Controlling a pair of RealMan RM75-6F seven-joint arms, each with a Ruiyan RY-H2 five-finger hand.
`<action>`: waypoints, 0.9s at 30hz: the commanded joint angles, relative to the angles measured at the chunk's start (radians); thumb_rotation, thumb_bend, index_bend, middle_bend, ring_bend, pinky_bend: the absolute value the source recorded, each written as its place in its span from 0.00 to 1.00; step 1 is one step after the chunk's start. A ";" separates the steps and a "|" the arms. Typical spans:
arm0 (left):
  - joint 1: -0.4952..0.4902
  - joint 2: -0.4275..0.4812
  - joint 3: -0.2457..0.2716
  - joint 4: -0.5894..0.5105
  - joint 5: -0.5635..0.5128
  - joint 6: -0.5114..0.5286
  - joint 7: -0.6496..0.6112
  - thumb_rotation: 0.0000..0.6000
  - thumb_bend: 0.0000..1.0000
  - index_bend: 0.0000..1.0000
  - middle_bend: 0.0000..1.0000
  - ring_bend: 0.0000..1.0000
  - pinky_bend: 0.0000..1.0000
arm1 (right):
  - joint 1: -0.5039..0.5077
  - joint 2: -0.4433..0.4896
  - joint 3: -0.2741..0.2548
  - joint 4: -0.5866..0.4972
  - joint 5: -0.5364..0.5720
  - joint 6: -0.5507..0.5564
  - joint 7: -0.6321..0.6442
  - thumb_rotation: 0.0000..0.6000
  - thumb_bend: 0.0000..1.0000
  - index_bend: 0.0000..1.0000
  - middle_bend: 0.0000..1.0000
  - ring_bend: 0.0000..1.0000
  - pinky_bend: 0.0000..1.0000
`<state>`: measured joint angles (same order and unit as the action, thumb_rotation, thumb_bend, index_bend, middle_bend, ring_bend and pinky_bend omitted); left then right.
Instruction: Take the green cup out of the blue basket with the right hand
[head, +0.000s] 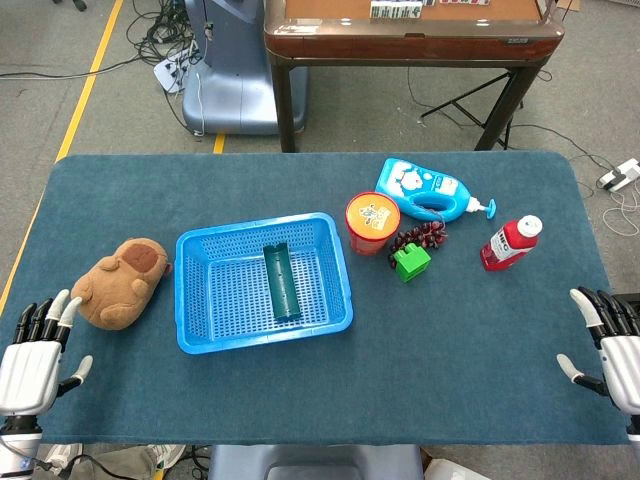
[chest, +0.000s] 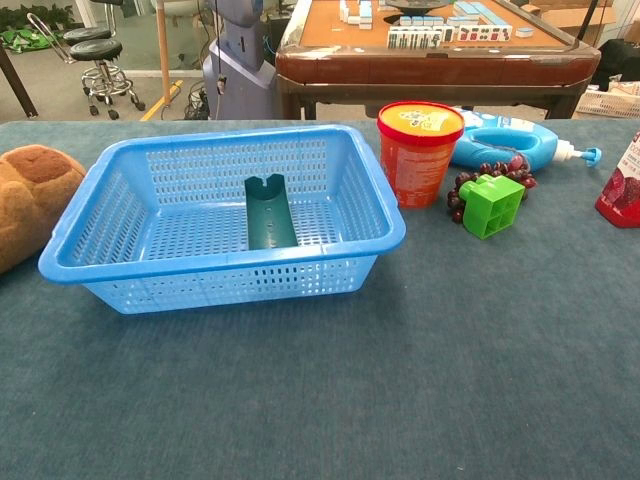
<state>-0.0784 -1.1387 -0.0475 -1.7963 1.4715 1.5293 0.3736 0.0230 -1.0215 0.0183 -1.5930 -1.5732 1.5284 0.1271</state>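
A dark green cup lies on its side in the middle of the blue basket, its mouth toward the far wall. My right hand hovers at the table's near right corner, fingers apart and holding nothing, far from the basket. At the near left corner my left hand is likewise spread and holding nothing. The chest view shows neither hand.
A brown plush toy lies left of the basket. To its right are a red-lidded tub, a green block by dark beads, a blue bottle and a red bottle.
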 joint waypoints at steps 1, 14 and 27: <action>0.003 0.002 0.000 -0.002 0.001 0.004 0.001 1.00 0.32 0.00 0.00 0.00 0.00 | 0.012 0.006 0.002 -0.002 -0.009 -0.012 -0.005 1.00 0.22 0.00 0.07 0.00 0.04; 0.023 0.012 0.009 0.001 0.005 0.022 -0.019 1.00 0.32 0.00 0.00 0.00 0.00 | 0.065 0.051 -0.001 -0.052 -0.054 -0.071 -0.045 1.00 0.22 0.00 0.07 0.00 0.04; 0.041 0.028 0.017 -0.003 0.018 0.041 -0.034 1.00 0.32 0.00 0.00 0.00 0.00 | 0.436 0.142 0.140 -0.206 -0.041 -0.485 -0.114 1.00 0.22 0.00 0.09 0.00 0.04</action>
<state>-0.0383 -1.1110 -0.0313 -1.7994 1.4887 1.5696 0.3394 0.3666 -0.8913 0.1079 -1.7605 -1.6380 1.1417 0.0424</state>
